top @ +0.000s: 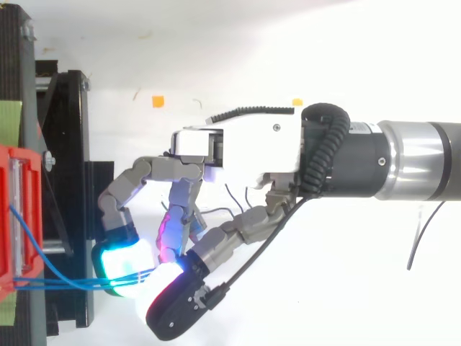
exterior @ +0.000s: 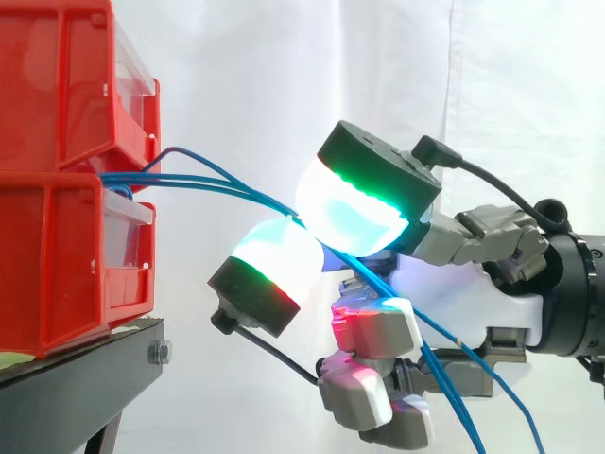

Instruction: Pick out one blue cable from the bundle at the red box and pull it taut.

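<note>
Looking level across the work, the side view sets a white curtain [exterior: 284, 57] behind everything and shows the red bins [exterior: 57, 255] stacked one on the other upon the black stand [exterior: 76, 378]. From above, the stack shrinks to a red sliver at the left edge. That top view lays out the arm [top: 410, 158] reaching in from the right, as well as a small orange mark [top: 158, 101] on the pale floor and a strip of green tape [top: 11, 122] on top of the stand.

The hand [exterior: 454, 293] is close to the bins but not touching them. Two of its fingertips [exterior: 364, 203], glowing white, cyan and green, are pressed together, one above the other in the side view. They close on the blue cables [exterior: 217, 184] where the strands run together. The big pads hide the contact itself, so I cannot tell how many strands lie inside the pinch. The other fingers curl beneath, lit magenta and red.

The cables are thin and bright blue. They leave the gap between the two bins, one looping up a little first, and run gently bowed down to the pinch. Past it they slant behind the curled fingers to the bottom edge. From above they show as near-parallel lines [top: 65, 282] from the bin to the pads.
</note>
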`<state>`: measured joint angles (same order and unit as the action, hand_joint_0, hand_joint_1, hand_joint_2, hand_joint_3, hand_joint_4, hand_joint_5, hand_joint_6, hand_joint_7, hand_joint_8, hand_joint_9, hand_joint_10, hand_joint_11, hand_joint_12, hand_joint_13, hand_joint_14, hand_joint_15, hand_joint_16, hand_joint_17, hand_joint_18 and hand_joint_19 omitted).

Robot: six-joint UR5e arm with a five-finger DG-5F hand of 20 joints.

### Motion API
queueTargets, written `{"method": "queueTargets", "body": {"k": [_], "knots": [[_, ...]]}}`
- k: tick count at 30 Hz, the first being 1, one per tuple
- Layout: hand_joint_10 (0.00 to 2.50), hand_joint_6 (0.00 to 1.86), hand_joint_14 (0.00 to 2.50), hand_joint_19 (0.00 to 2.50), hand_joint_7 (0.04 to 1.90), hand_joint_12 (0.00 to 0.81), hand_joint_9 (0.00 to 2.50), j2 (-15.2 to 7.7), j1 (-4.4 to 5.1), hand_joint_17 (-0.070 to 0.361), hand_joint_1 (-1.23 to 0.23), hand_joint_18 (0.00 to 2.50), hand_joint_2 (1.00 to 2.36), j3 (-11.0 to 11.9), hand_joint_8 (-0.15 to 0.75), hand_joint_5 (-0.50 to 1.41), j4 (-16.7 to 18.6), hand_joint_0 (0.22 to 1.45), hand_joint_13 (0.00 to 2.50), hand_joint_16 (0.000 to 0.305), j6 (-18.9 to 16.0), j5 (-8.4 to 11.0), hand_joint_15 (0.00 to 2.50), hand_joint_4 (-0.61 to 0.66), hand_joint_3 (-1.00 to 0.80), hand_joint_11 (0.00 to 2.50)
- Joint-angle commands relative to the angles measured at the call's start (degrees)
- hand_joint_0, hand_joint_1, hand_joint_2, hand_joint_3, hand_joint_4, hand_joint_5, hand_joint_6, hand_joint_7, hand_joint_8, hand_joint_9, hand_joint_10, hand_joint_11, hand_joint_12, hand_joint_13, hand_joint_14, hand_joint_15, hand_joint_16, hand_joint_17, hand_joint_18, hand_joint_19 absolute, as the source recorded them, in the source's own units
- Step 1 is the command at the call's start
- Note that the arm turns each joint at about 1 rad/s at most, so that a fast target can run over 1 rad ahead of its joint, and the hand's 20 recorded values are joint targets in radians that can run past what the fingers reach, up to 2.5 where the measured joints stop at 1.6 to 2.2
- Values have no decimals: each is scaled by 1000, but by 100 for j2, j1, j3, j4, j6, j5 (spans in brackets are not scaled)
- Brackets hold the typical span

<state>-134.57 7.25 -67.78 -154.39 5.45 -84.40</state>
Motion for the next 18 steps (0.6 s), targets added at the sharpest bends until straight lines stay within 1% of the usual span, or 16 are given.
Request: {"method": "queueTargets", "body": {"k": [1,4,5,6,8,10,11,14,15,18], "knots": [[26,943,26,985,1129,347,1427,1,-22,112,-924,1246,1000,37,294,-88,-82,782,1254,50,18,-33,682,-125,-500,795],[26,940,26,995,1114,353,1436,1,-40,114,-925,1255,1000,72,301,-88,-126,746,1266,51,18,-86,695,-84,-500,784],[26,936,24,998,1096,353,1440,1,-40,115,-911,1264,1000,81,300,-85,-144,718,1270,51,18,-95,695,-66,-500,798],[24,935,26,996,1039,358,1452,1,-40,116,-891,1269,1000,81,299,-83,-144,679,1277,52,18,-95,689,-39,-500,789],[26,925,26,1005,1013,363,1470,1,-40,120,-868,1283,1000,81,301,-79,-197,649,1293,53,18,-130,695,-7,-500,777],[24,910,24,1002,1033,363,1499,-8,-40,124,-818,1295,1000,81,298,-73,-232,611,1306,55,18,-130,694,-8,-500,796],[24,901,25,1011,1028,362,1511,1,-40,123,-789,1299,1000,81,293,-69,-232,593,1317,55,18,-130,699,-29,-500,784],[26,886,24,1009,1011,361,1522,1,-40,126,-753,1304,1000,81,289,-65,-232,576,1327,56,18,-130,701,-54,-500,773],[26,873,26,1007,984,361,1525,1,-40,127,-752,1304,1000,90,287,-64,-232,573,1328,56,18,-130,701,-50,-500,768],[26,844,26,1018,994,361,1523,1,-40,129,-754,1304,1000,107,287,-62,-241,570,1330,57,35,-130,702,-46,-500,765]]}}
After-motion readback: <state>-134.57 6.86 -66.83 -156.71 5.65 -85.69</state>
